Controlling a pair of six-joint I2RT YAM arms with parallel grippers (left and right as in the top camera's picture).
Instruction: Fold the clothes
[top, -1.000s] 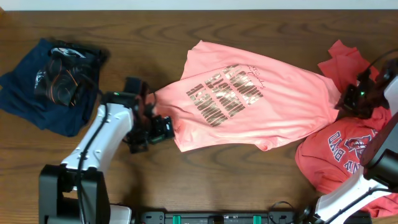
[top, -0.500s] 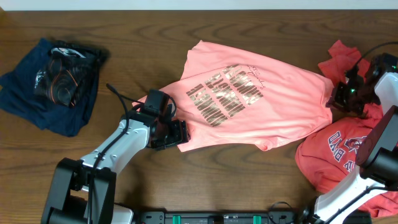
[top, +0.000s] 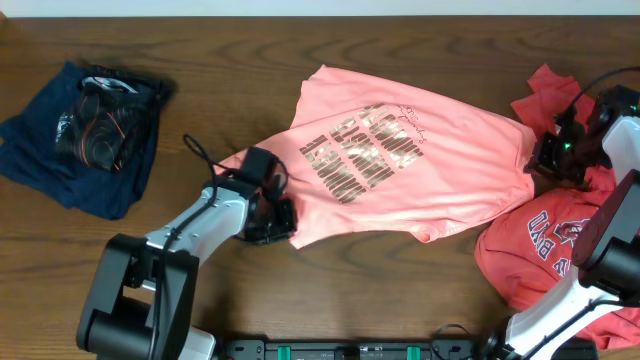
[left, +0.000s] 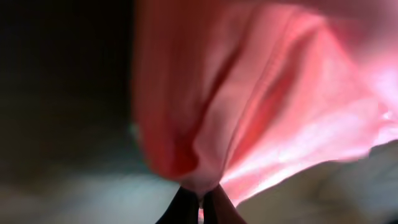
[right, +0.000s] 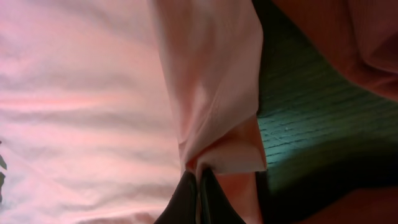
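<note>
- My left hand (top: 274, 216) gripped the lower-left corner of the coral-pink T-shirt with metallic lettering (top: 400, 165), spread across the brown wooden worktop (top: 380, 300).
- My right hand (top: 552, 160) was closed on its right edge, beside the crumpled red sweatshirt (top: 545, 250).
- I judged both corners should rise together, cloth taut, for a clean fold.

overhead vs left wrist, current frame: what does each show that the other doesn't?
Overhead only: the whole pink shirt spread on the table, a navy garment far left, a red shirt far right, and the right end effector at the pink shirt's right edge. Left wrist only: the fingertips pressed together on a bunched fold of pink fabric. Both: the left end effector gripping the pink shirt at its lower-left edge.
</note>
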